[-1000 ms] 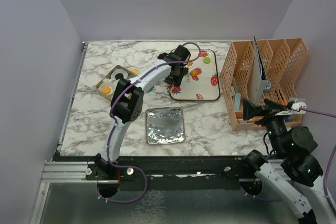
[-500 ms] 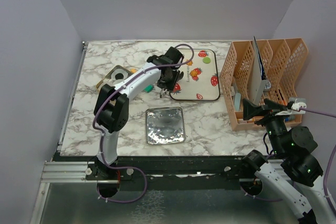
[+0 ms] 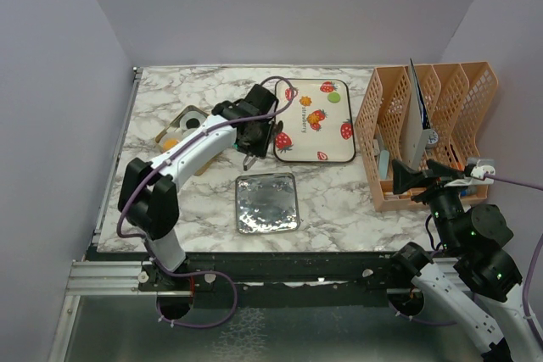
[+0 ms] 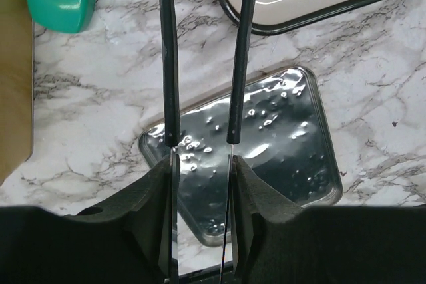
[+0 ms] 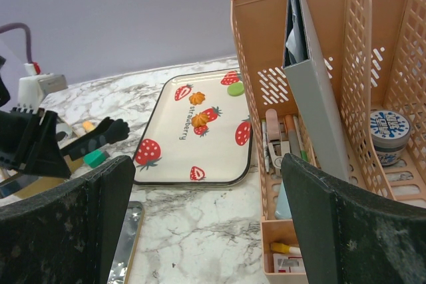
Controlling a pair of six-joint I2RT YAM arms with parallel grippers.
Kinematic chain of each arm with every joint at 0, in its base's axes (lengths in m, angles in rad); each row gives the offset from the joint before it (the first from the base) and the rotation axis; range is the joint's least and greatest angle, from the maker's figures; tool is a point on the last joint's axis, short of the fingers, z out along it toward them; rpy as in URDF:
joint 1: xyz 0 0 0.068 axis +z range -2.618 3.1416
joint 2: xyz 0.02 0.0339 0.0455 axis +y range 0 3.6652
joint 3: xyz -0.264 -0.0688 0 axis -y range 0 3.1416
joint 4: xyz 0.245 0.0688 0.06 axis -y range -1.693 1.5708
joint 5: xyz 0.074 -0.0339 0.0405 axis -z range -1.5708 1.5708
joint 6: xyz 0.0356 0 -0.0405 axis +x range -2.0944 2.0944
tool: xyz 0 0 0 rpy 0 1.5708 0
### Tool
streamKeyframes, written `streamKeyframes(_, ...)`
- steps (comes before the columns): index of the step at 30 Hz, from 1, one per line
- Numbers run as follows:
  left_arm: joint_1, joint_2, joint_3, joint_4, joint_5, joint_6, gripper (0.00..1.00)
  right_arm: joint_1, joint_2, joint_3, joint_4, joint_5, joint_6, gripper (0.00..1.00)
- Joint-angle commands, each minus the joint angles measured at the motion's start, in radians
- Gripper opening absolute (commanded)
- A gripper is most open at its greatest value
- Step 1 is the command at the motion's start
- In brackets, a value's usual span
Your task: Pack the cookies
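Left gripper hangs above the marble desk, between strawberry-print tray and foil tray. Cookies lie on the printed tray. Right gripper sits beside an orange file rack.

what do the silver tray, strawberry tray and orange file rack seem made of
Silver tray: likely thin metal or foil, mirror-shiny, dimpled. Strawberry tray: maybe enamelled metal or melamine, glossy white, dark rim. File rack: moulded plastic, matte orange, perforated walls.

Bare marble between foil tray and strawberry tray; orange rack at right.
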Motion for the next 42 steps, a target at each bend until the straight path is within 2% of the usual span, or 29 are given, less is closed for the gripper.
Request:
streamKeyframes(1,0.046,-0.134,-0.073,-0.002,-0.019,-0.049,0.03,0.000,-0.015,-0.007,-0.002,-0.005,-0.004,1.00)
streamKeyframes(14,0.236,-0.354,-0.277,-0.047,-0.044,-0.120,0.02,0.000,-0.009,-0.010,0.007,-0.027,-0.011,1.00)
streamKeyframes(22,0.334,-0.407,-0.317,-0.106,-0.098,-0.188,0.02,0.000,-0.013,-0.010,0.006,-0.027,-0.010,1.00)
streamKeyframes(29,0.378,-0.456,-0.356,-0.147,-0.101,-0.205,0.06,0.000,-0.018,-0.010,0.010,-0.031,-0.011,1.00)
streamKeyframes(42,0.395,-0.424,-0.425,-0.139,-0.084,-0.203,0.08,0.000,-0.026,-0.012,0.010,-0.034,-0.011,1.00)
